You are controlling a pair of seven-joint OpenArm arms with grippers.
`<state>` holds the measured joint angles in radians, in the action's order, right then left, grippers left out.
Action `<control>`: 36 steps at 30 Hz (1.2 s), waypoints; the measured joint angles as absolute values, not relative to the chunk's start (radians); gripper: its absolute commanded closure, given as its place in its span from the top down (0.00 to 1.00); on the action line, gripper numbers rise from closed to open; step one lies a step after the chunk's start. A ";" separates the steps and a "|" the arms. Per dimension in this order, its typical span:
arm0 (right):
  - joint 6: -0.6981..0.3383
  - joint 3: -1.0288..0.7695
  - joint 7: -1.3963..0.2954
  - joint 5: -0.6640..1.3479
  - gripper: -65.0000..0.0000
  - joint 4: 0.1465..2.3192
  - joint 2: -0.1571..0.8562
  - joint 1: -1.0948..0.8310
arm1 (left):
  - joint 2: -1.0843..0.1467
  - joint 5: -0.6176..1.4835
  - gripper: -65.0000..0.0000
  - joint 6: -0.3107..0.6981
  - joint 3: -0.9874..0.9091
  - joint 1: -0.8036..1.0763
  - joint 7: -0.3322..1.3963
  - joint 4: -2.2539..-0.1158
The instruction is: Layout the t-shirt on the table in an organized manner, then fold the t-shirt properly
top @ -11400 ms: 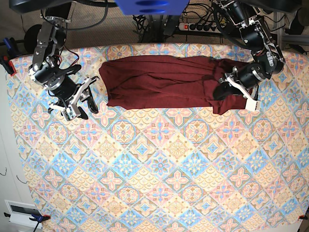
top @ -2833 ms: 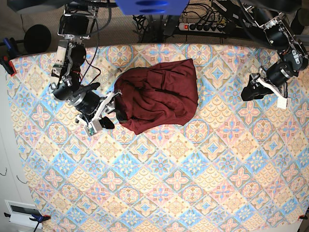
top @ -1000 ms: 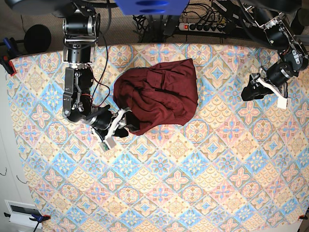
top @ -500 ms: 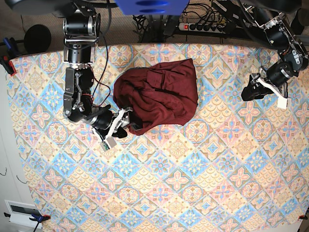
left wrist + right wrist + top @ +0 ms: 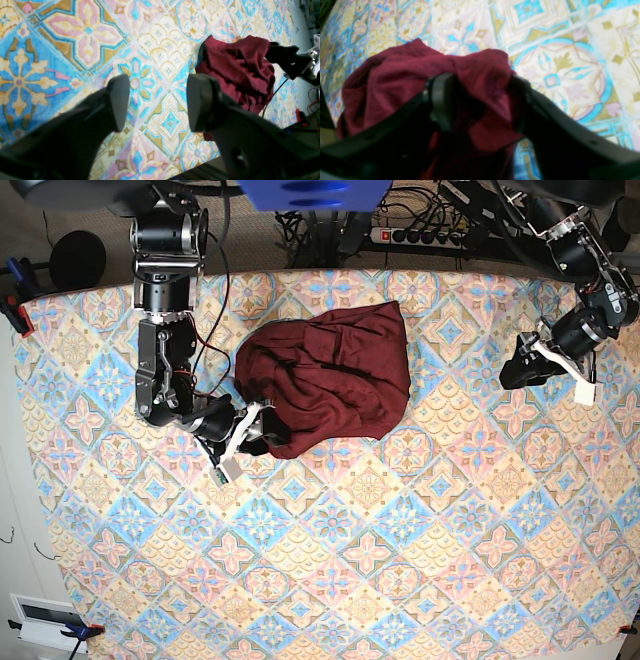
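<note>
The dark maroon t-shirt (image 5: 330, 380) lies bunched in a rough heap on the patterned table (image 5: 400, 560), left of centre near the far edge. My right gripper (image 5: 252, 436) sits at the heap's lower-left edge. In the right wrist view a fold of the t-shirt (image 5: 395, 82) bulges between the fingers (image 5: 442, 100) of the right gripper (image 5: 480, 105), which stand apart around it. My left gripper (image 5: 515, 370) hovers over bare table at the far right, well away from the shirt. In its own view the left gripper (image 5: 157, 100) is open and empty, with the t-shirt (image 5: 237, 67) beyond.
A power strip (image 5: 420, 235) and cables lie past the table's near-left corner. Clamps (image 5: 15, 310) hold the cloth at the left edge. The right arm's upper links (image 5: 165, 290) rise over the table's far-left part.
The right gripper has slid slightly toward the shirt's lower-left edge and its jaws have widened around the fold. The shirt and the left arm have moved.
</note>
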<state>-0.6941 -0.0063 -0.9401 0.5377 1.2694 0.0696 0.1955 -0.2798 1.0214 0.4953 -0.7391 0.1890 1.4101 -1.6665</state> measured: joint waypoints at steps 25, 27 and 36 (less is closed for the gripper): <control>-0.695 0.028 -0.931 0.596 0.46 1.437 0.067 0.122 | -0.280 1.018 0.54 0.498 -0.739 0.192 1.410 -1.666; -0.686 -0.002 -0.936 0.591 0.54 1.436 0.072 0.124 | -0.280 1.018 0.54 0.498 -0.739 0.195 1.410 -1.666; -0.695 0.002 -0.931 0.603 0.74 1.429 0.067 0.222 | -0.280 1.021 0.54 0.498 -0.739 0.195 1.410 -1.666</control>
<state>-0.6952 0.0017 -0.9314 0.6029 1.4288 0.0673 0.2218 -0.2798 1.0206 0.4980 -0.7395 0.1947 1.4101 -1.6665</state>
